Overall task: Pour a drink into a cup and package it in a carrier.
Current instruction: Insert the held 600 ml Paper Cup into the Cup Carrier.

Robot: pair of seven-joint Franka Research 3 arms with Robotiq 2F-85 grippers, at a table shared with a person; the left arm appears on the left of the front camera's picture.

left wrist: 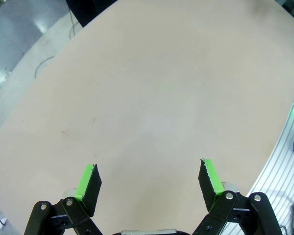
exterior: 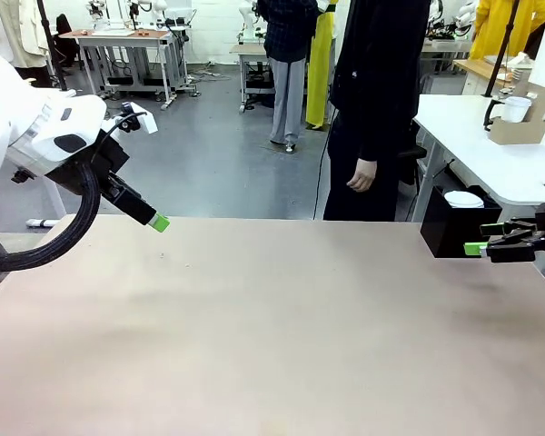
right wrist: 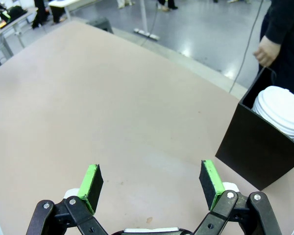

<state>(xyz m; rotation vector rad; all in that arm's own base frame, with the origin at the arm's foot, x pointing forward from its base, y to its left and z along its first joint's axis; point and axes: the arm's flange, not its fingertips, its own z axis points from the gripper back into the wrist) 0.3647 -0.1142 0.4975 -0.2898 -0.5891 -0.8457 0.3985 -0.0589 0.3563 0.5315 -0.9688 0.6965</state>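
Both arms hover over the bare tan table (exterior: 254,318). My left gripper (exterior: 160,222) hangs open at the far left, its green pads (left wrist: 89,181) wide apart above the tabletop, with nothing between them. My right gripper (exterior: 480,241) is open at the right edge, beside a black box (exterior: 450,227). The brown cardboard carrier (exterior: 516,130) stands on a white side table (exterior: 490,159) at the far right, with a white cup (exterior: 516,109) in it, too small to tell which kind. The drink is out of view.
The black box (right wrist: 255,147) holds a stack of white lids (right wrist: 281,110). A person in dark clothes (exterior: 377,91) stands at the far side, one hand (exterior: 361,174) hanging down. Other tables and people are farther back.
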